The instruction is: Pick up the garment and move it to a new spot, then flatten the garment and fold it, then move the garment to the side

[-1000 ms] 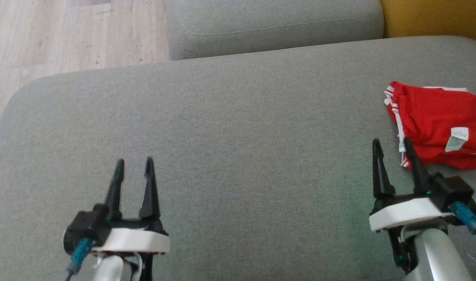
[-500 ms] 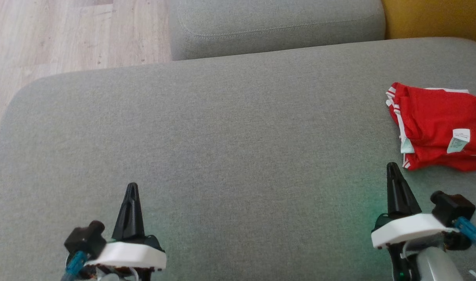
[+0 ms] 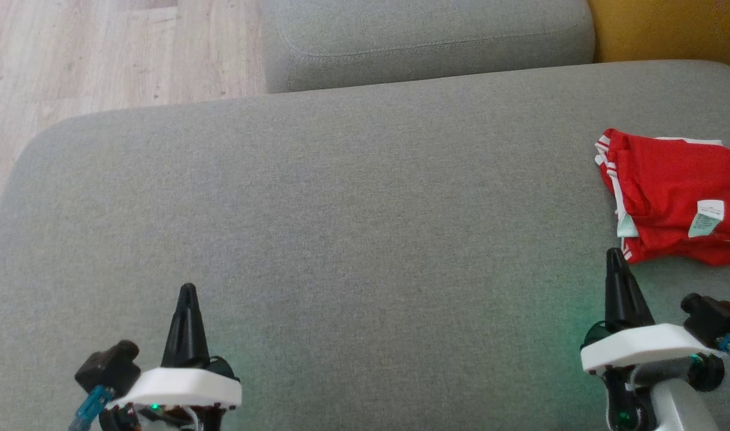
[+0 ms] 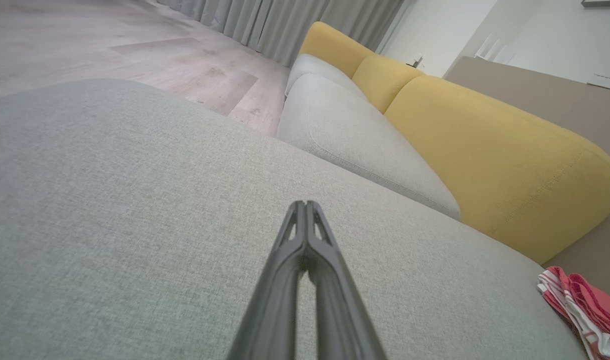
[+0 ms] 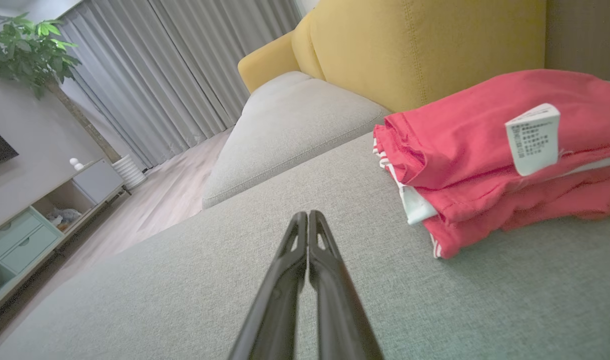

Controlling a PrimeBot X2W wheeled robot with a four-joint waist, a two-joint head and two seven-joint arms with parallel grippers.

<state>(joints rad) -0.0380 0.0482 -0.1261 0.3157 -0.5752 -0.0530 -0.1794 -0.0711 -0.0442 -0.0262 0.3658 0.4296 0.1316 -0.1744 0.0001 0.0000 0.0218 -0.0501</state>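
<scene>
Garment (image 3: 670,197) folded, right side cut off

Head view looks steeply down on the sofa seat (image 3: 365,209), wrist views skim low along it, all sharing the garment (image 3: 670,191)

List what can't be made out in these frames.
- Red garment: head view's right edge cuts it off; full extent unknown.
- Care label: right wrist view, print too small to read.
- Garment's type: folded layers hide it.
- Cabinet shelf contents: right wrist view, too small.
</scene>
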